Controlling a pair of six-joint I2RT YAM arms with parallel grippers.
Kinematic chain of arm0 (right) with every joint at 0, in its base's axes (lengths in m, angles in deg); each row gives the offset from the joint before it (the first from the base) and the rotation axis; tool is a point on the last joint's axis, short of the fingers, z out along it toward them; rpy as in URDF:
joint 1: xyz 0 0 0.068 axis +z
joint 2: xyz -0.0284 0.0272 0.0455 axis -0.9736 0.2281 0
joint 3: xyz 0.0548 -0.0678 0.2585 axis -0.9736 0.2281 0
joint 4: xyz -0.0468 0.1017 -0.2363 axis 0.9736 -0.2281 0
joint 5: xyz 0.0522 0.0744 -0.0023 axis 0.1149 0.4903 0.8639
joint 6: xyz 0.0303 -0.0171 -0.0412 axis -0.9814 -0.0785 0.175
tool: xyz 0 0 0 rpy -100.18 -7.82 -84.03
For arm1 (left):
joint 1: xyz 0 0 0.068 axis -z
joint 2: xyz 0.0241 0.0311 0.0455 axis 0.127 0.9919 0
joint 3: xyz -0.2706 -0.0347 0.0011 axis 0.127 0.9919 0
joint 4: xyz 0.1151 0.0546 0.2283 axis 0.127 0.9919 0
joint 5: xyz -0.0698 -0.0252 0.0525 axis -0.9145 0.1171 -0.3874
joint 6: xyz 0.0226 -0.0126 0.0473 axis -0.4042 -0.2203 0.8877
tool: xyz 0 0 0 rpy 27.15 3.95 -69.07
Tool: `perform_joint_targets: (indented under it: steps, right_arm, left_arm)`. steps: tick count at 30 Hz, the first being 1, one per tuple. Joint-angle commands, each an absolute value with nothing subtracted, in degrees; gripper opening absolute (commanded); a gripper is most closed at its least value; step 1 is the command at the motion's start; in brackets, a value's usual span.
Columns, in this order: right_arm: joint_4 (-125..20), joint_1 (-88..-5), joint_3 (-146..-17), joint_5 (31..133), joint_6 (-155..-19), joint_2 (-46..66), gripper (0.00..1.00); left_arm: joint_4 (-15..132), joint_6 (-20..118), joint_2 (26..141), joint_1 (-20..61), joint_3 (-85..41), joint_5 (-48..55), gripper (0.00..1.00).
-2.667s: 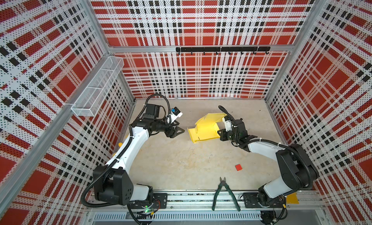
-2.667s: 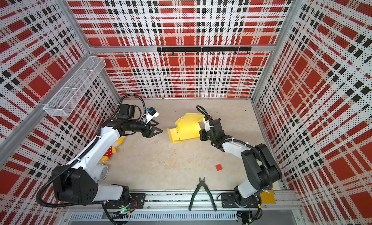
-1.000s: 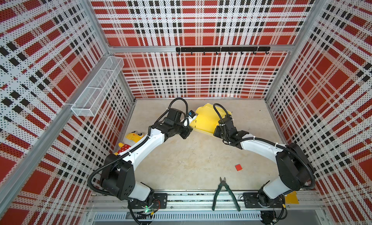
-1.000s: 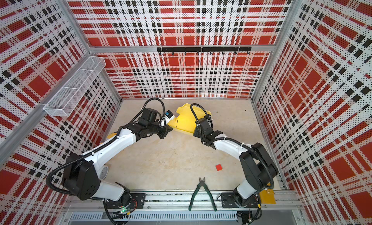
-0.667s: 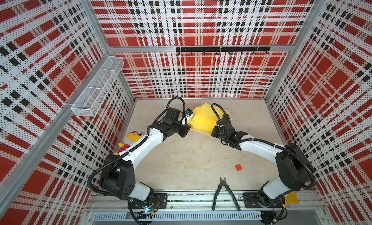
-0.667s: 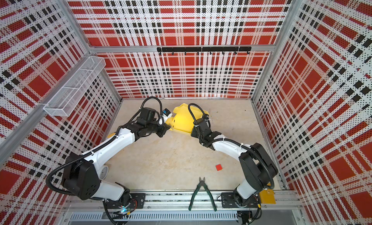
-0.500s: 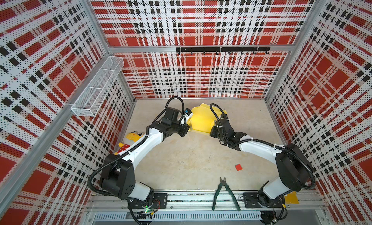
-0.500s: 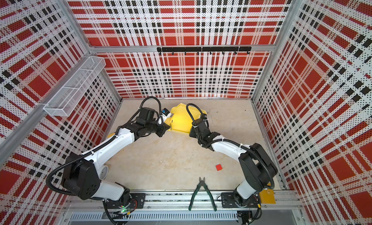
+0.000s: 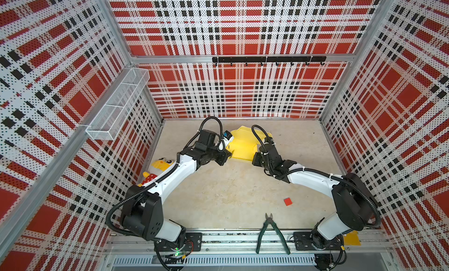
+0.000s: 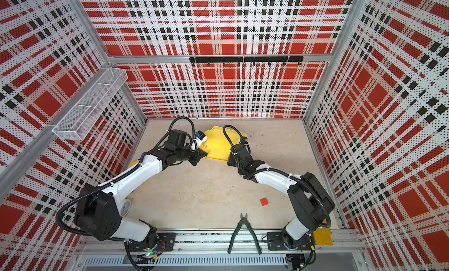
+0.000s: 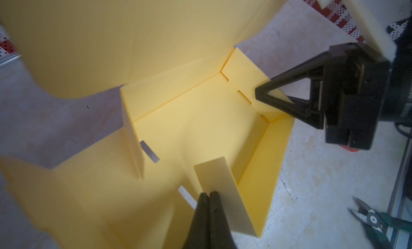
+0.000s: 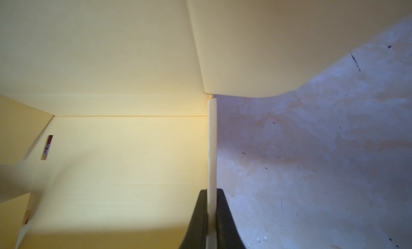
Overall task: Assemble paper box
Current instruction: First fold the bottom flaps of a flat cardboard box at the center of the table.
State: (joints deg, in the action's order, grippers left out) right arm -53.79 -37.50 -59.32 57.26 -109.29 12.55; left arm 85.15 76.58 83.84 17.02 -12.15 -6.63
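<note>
A wire basket (image 9: 117, 106) hangs on the left wall, and below it a yellow plush toy (image 9: 161, 166) with a red spotted part lies on the table (image 9: 230, 192) at the wall's foot, partly hidden by the left arm. That arm reaches in toward the middle of the back, where the left gripper (image 9: 226, 157) meets the near left corner of the paper box (image 9: 243, 146). In the left wrist view its jaws are pressed together, tips (image 11: 209, 195) right at the edge of a loose flap; I cannot tell if any card is caught between them. The paper box is held up above the table toward the back, about midway across, between the two grippers. It is half folded: the floor panel lies flat, low side walls stand up around it, slots show in the card, and a large panel rises at the far side. On the box's right side, the right gripper (image 9: 255, 158) pinches a standing wall. The right wrist view shows the card's thin edge squeezed between the two black fingers (image 12: 219, 205). Further right and nearer the front, a small red square (image 9: 288, 201) lies alone on the table. Green-handled cutters (image 9: 271, 231) lie across the front rail just left of the right arm's base, and a flat yellow tag (image 9: 351, 238) sits at the far right of that rail.
</note>
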Motion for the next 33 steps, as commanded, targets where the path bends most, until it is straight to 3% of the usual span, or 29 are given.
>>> perform_joint_targets:
  steps: [1, 7, 13, 19, 26, 33]
  right_arm:
    - [-47.68, -36.3, -59.86, 58.85, -108.45, 12.93, 0.0]
    - [-49.5, -36.47, -59.46, 57.23, -107.05, 11.41, 0.0]
    - [-51.09, -39.55, -56.69, 55.23, -105.23, 6.97, 0.0]
    - [-52.0, -44.91, -52.68, 55.57, -104.72, 1.96, 0.0]
    - [-54.28, -50.1, -50.69, 55.69, -102.99, -2.3, 0.0]
    - [-53.93, -54.19, -48.3, 56.57, -101.72, -5.79, 0.0]
  left_arm:
    - [83.25, 76.38, 83.7, 17.75, -10.93, -10.27, 0.0]
    - [83.48, 76.18, 83.7, 17.65, -11.43, -12.89, 0.0]
    - [87.56, 76.65, 82.29, 16.76, -15.07, -17.61, 0.1]
    - [89.08, 75.9, 81.54, 16.56, -16.85, -25.39, 0.25]
    - [92.4, 77.05, 82.93, 15.78, -19.31, -27.87, 0.5]
    - [89.6, 73.65, 84.12, 12.34, -17.35, -30.41, 0.65]
